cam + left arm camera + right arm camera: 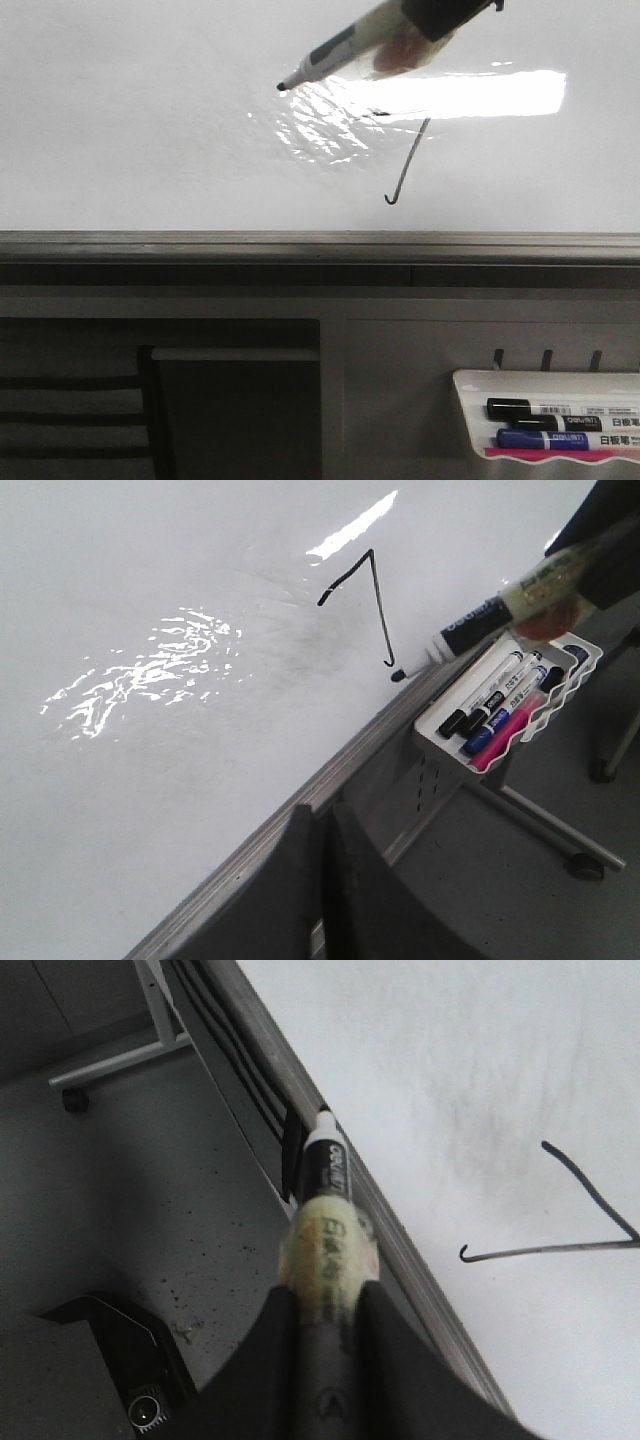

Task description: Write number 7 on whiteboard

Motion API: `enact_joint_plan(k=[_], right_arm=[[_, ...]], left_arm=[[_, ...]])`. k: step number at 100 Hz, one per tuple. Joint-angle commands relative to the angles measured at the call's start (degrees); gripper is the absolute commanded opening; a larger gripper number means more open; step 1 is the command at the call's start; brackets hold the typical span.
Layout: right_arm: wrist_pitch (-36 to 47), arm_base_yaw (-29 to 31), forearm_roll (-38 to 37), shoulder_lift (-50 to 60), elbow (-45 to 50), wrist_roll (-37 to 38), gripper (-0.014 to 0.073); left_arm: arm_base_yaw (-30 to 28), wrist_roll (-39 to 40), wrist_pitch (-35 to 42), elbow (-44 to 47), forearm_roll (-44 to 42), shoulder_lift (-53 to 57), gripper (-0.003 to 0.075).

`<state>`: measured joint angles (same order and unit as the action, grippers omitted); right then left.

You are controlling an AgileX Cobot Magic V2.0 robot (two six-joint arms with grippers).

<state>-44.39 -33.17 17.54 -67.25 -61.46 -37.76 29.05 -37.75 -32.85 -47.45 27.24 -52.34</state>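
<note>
Marker tray (470, 385) hangs nearest, below grey edge rail (300, 245), spare markers (560, 425) within reach. 
Beyond rail, whiteboard (120, 130). 
Number 7 (405, 165) drawn right of glare ripple, stem hooked at foot; looks complete. 
Right claw (328, 1305) clenched on marker (335, 50), tip apparently lifted off board up-left of 7, likely avoiding smudge. 
Left claw not visible.

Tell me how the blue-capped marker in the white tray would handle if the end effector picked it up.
The blue-capped marker is a slim, round plastic barrel, so it is probably light and stiff, and its smooth surface may slip in a loose pinch. It lies snug between a black-capped marker and a pink one, so set loose on a flat surface it would likely roll.
</note>
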Motion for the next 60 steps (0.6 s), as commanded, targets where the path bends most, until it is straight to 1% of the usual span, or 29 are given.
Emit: enact_joint_plan(k=[1, 4, 19, 32, 47, 60], right_arm=[[2.69, -0.29, 0.83, 1.56, -2.19, -4.08, -0.0046], [2.70, -0.29, 0.83, 1.56, -2.19, -4.93, -0.0046], [2.79, -0.29, 0.72, 1.56, -2.19, -6.82, -0.0046], [2.64, -0.29, 0.72, 1.56, -2.19, -7.56, -0.0046], [0.30, -0.29, 0.72, 1.56, -2.19, -14.48, -0.0046], [-0.90, -0.29, 0.72, 1.56, -2.19, -17.04, -0.0046]], left_arm=[[-0.12, -3.81, 3.56, -1.53, 1.90, 0.76, -0.0020], [0.00, -5.74, 3.56, -1.53, 2.01, 0.76, -0.0020], [2.21, -10.08, 3.56, -1.53, 2.11, 0.76, -0.0013], [5.92, -11.49, 3.91, -1.53, 2.11, -0.48, 0.0048], [11.12, -12.20, 5.37, -1.53, 2.11, -4.03, 0.0105], [14.45, -14.62, 8.60, -1.53, 2.11, -7.78, 0.0178]])
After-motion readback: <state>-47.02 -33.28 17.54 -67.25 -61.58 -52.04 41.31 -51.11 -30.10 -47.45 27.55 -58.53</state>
